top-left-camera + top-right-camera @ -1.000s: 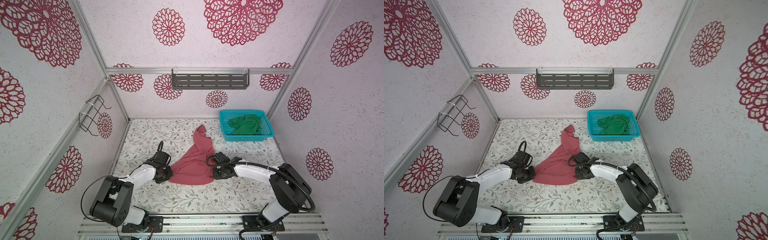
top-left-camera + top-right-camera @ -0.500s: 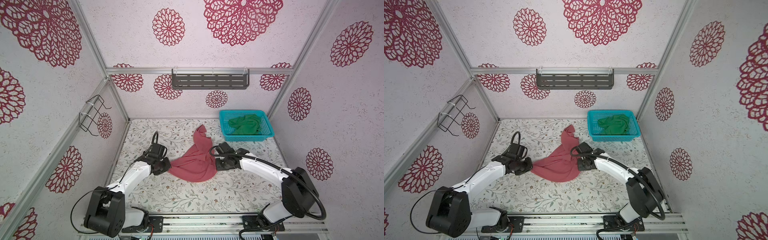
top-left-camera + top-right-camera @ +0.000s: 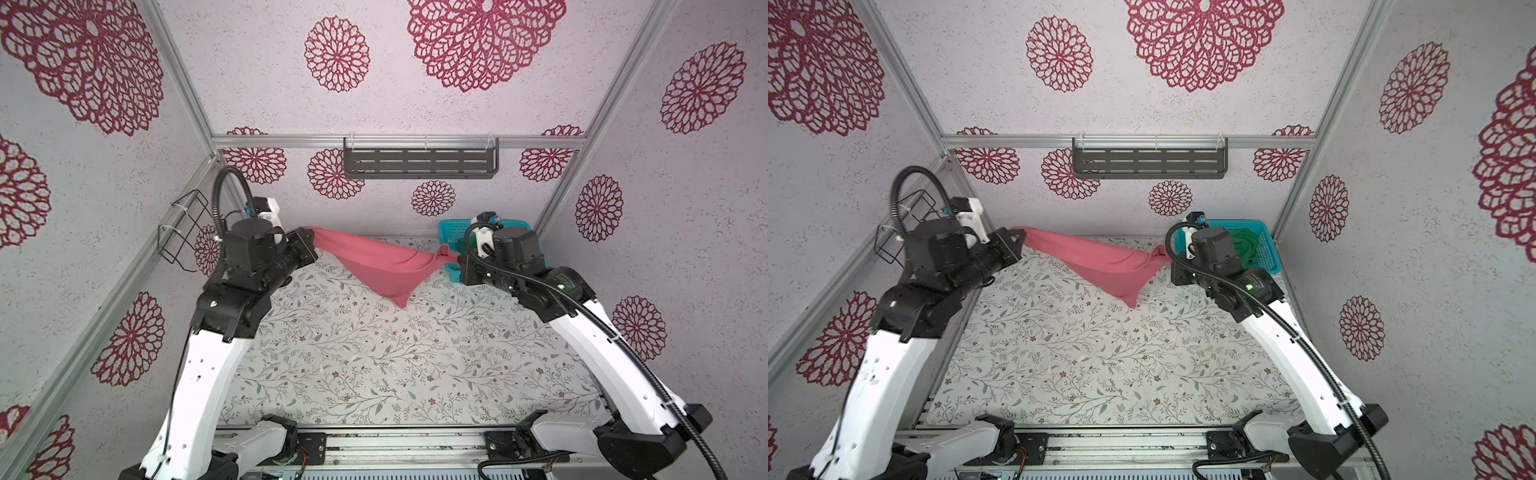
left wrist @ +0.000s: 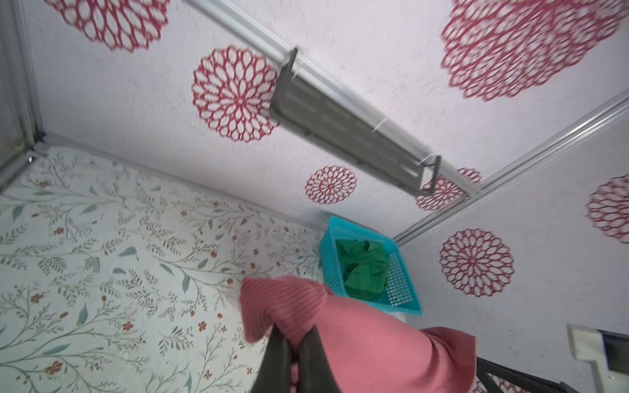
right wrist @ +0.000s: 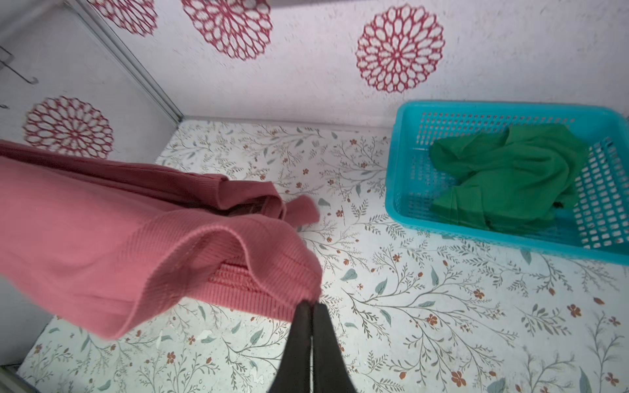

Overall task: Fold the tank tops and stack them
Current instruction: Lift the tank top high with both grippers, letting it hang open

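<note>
Your left gripper (image 4: pixel 295 335) is clenched on one end of the pink tank top (image 3: pixel 376 266), well away from the turquoise basket (image 5: pixel 394 190). Your right gripper (image 5: pixel 311 306) is pinched tight on the ribbed hem at the other end, just beside the basket's near corner. Between the two grips the garment hangs stretched in the air above the floral tabletop (image 3: pixel 374 365). Its top edge runs nearly taut from one pincer to the other, and its loose cloth sags to a point below. You cannot tell whether that tip touches the tabletop. In both top views a fold of pink cloth bunches up at the end nearer the basket.

The basket sits on the tabletop against the back wall, in the corner on your right arm's side. Inside it lies the green tank top (image 5: pixel 510 170), crumpled in a heap within the mesh walls, apart from the pink one and from both pincers.
</note>
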Motion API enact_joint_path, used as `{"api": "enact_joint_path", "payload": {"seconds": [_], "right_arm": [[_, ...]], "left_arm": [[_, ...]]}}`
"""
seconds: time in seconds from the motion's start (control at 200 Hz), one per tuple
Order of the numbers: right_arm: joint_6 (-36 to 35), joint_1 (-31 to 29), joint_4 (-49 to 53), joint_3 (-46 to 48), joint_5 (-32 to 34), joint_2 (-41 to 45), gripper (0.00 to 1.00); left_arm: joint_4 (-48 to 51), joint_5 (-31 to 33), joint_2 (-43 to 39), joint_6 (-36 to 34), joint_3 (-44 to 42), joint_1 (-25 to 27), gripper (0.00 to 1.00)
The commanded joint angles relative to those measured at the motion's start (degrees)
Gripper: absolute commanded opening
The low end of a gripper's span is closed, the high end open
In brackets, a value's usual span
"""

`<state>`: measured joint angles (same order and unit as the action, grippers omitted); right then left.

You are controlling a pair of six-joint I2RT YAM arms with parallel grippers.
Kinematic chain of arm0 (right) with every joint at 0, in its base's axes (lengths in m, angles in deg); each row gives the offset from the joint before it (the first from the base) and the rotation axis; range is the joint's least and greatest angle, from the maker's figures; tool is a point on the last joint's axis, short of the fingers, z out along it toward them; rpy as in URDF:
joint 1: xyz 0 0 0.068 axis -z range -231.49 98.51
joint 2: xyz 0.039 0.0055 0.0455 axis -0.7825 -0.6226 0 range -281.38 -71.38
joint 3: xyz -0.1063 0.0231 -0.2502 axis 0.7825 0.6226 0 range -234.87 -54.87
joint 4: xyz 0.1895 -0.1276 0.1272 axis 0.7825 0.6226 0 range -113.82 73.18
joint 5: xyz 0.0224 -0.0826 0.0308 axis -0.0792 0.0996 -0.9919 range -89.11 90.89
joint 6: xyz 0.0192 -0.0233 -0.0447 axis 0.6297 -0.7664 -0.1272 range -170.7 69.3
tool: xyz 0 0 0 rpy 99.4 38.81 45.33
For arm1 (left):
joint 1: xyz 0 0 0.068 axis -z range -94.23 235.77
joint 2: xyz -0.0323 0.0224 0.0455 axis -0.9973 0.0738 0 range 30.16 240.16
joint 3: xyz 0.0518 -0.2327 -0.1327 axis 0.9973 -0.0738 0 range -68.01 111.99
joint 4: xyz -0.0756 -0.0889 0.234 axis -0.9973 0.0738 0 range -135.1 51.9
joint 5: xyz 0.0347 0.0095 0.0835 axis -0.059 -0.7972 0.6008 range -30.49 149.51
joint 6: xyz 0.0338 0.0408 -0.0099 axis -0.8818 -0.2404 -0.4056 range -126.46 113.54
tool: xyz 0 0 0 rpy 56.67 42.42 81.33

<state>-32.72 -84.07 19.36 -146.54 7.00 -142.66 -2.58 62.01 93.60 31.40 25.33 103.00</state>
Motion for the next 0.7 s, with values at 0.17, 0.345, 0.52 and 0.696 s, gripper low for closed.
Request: {"api": "enact_joint_path", "payload": {"seconds": [0.17, 0.345, 0.52, 0.696], "right_arm": [[-4.2, 0.0, 2.2, -3.7, 0.0, 3.4, 0.00], [-8.6, 1.6, 0.3, -8.1, 2.5, -4.1, 0.00], [-12.3, 5.4, -2.6, -17.3, 0.2, -13.7, 0.00], [-14.8, 5.9, -1.4, -28.5, -1.0, -19.3, 0.00]], "left_arm": [[7.3, 5.5, -3.5, -2.1, 1.3, 4.3, 0.00], [3.7, -1.3, 3.3, -3.8, 1.9, -3.3, 0.00], [0.9, -5.4, 12.6, -5.3, 8.9, -7.3, 0.00], [4.2, -6.5, 20.0, -8.1, 22.2, -7.6, 0.00]]}}
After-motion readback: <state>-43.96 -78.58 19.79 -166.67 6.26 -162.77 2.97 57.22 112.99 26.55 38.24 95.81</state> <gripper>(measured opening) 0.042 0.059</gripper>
